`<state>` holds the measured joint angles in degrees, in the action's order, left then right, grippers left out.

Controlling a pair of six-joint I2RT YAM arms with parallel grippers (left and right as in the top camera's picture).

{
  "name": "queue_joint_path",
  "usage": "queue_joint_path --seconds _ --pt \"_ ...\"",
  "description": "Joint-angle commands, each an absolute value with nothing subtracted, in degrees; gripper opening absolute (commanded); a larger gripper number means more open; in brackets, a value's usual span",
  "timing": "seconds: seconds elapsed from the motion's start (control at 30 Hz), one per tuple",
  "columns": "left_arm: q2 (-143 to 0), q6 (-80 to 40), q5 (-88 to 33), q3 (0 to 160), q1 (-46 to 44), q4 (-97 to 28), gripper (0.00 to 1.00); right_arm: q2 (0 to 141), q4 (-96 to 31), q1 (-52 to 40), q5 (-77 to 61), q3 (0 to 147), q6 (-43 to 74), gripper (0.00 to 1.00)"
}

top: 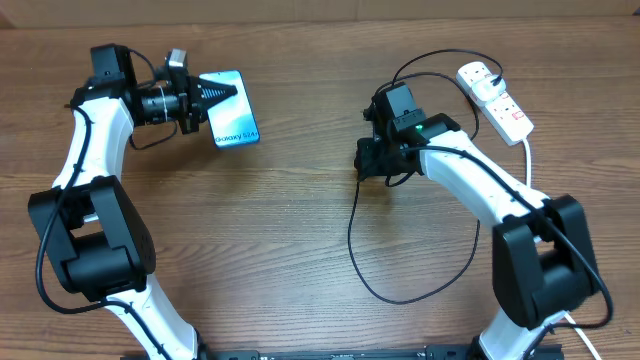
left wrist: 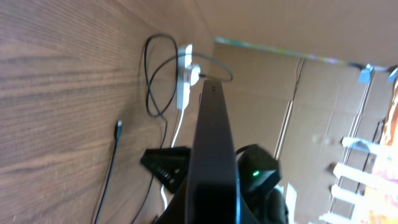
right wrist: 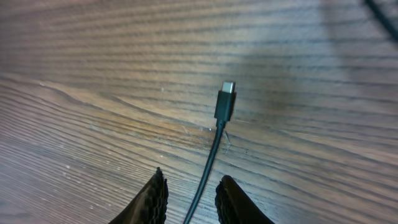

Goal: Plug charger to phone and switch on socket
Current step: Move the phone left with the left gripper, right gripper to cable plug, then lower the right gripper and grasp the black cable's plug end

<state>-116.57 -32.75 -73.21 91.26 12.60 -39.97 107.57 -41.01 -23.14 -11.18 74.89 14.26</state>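
phone [top: 231, 108] lit, tilted – held | charger [right wrist: 224, 103] tip on table | socket [top: 496, 100] far-right

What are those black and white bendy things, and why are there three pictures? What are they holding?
They are two robot arms at a wooden table. One picture looks down from above; the other two come from cameras on each wrist. The left gripper holds a phone with a light-blue screen, lifted on its edge. The right gripper sits over a thin black charger cable, which runs between its fingers; they are not pinching it yet. The cable's small plug tip lies on the wood. At the far right corner lies a white socket strip.
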Motion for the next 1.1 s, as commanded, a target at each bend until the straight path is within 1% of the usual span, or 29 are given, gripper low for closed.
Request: queue_joint_path --seconds 0.0,0.07,0.17,0.43,0.8,1.07 --pt "-114.63 -45.15 -72.99 91.33 10.92 -35.42 0.04 110.69 -40.49 -23.0 -13.15 76.2 13.26 0.24" --pt "-114.63 -47.72 -72.75 91.33 10.0 -32.67 0.04 112.33 -40.32 -23.0 -13.21 76.2 13.45 0.23" --pt "-114.63 -48.47 -71.77 91.33 9.15 -31.44 0.04 113.08 -39.46 -23.0 -13.39 76.23 13.5 0.22" --pt "-114.63 -48.42 -70.96 91.33 7.57 -31.44 0.04 114.85 -36.86 -23.0 -12.95 76.29 14.15 0.2" --pt "-114.63 -48.45 -70.96 91.33 7.4 -31.44 0.04 115.31 -35.18 -23.0 -6.52 76.51 13.78 0.19" --pt "-114.63 -48.42 -70.98 91.33 7.4 -31.44 0.04 119.83 -34.96 -23.83 -9.08 76.47 13.41 0.19"
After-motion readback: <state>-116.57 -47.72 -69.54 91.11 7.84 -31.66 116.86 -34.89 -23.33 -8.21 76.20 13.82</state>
